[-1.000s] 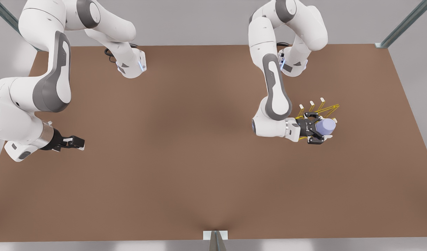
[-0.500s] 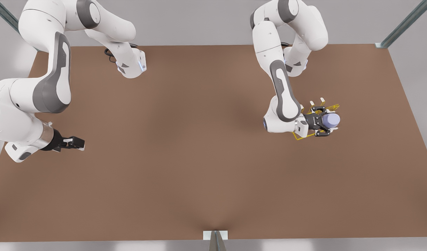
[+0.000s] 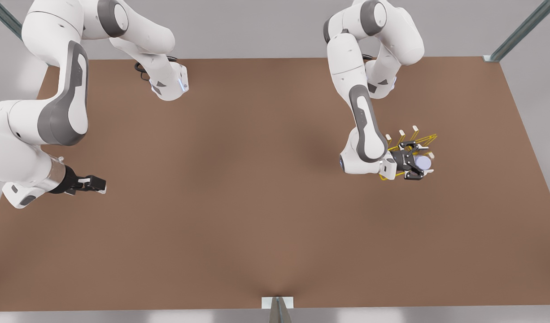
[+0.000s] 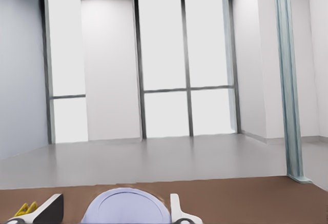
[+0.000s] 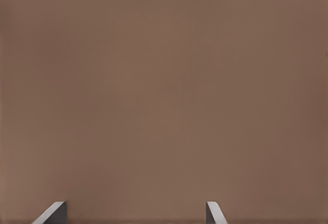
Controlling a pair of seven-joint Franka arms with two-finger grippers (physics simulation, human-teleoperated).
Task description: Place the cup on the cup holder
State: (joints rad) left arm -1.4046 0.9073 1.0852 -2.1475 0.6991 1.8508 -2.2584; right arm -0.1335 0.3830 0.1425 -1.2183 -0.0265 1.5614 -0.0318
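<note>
Between the left gripper's jaws sits the cup, closed on from both sides; the left wrist view shows its lavender round end framed by a pale fingertip on each flank. From the front view the cup is turned upside down, carried over the cup holder, whose yellow wires and white-tipped prongs show just beyond the jaws toward the bench's far edge. Whether the cup's mouth already meets a prong I cannot tell; the gripper body hides that contact.

The chief risk, as I judge it, is misalignment: should the mouth miss a peg, letting go would drop the cup through the thin wires onto the bench. A push that is off-line could also shove or tip the light frame, since nothing steadies it. Releasing before the cup is seated well down a prong may let it slide off the slant.

Well apart, at the front view's left, the right gripper waits above bare bench, its jaws spread and holding nothing.
</note>
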